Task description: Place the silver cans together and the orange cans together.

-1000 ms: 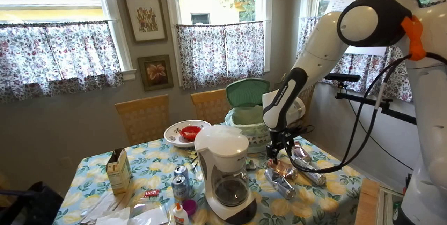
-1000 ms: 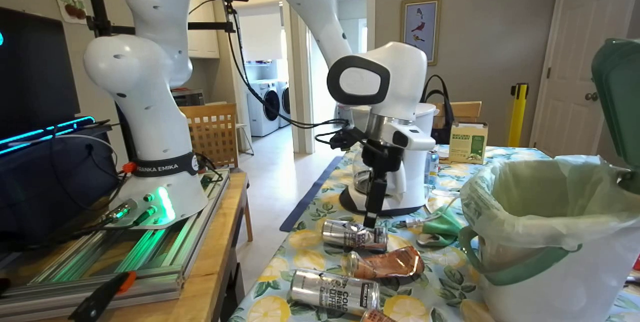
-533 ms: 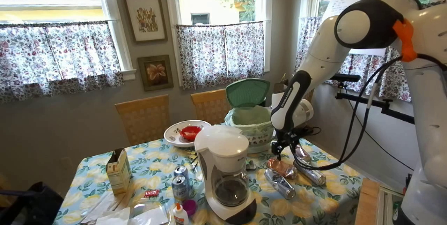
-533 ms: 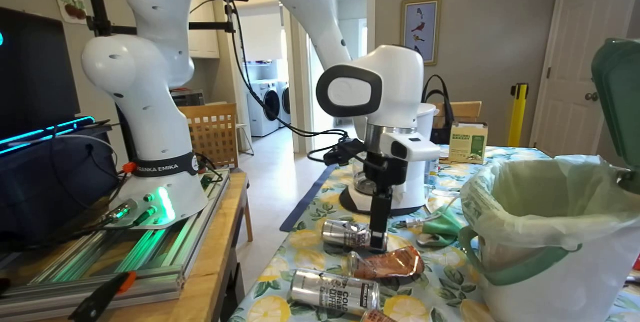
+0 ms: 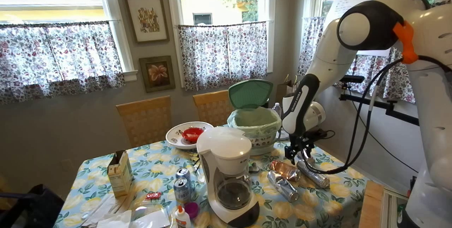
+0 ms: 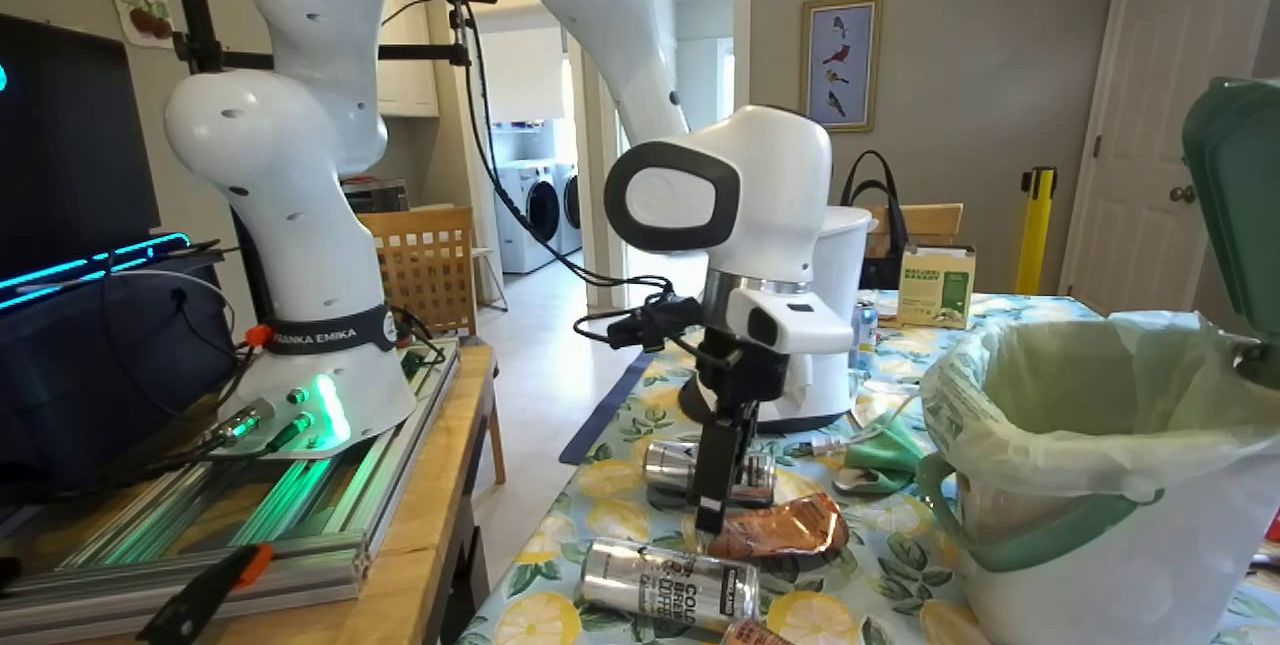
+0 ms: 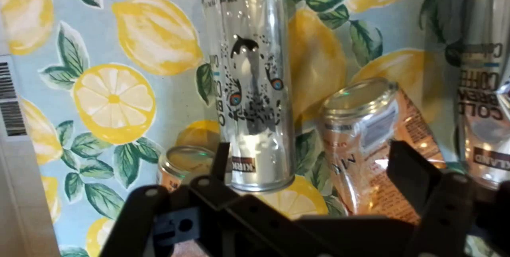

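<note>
Lemon-print tablecloth (image 5: 159, 161) by bright windows (image 5: 219, 3). Clock read from the centre of each view. Wrist view, left to right:

Eight o'clock: half-hidden orange can (image 7: 190, 160). End ring shows, most of the rest behind the gripper (image 7: 308, 153); shape unreadable.

Twelve: rounder silver can (image 7: 255, 89), lying down. Likely empty, so light; slick skin, apt to roll. Would clasp it across the waist, gently, or the wall may buckle.

Four: crushed orange can (image 7: 370, 153), on its side. Probably as light; wall visibly creased, should give further under pressure. Best hold is near the stiffer end ring.

Three: dented silver can (image 7: 480, 101), lying down. Thin and slippery, I'd guess; pinch where least crumpled.

Gripper fills six, fingers (image 7: 412, 169) spread wide, nothing clasped. Contact with any can: cannot tell.

Count: orange two, silver two, alternating on the cloth. Beyond those, in an exterior view, left to right: one box (image 5: 119, 175) at eight, two upright blue cans (image 5: 182, 190) at seven (taken as outside the task), one coffee maker (image 5: 226, 150) at six, one bin (image 5: 262, 141) at five.
</note>
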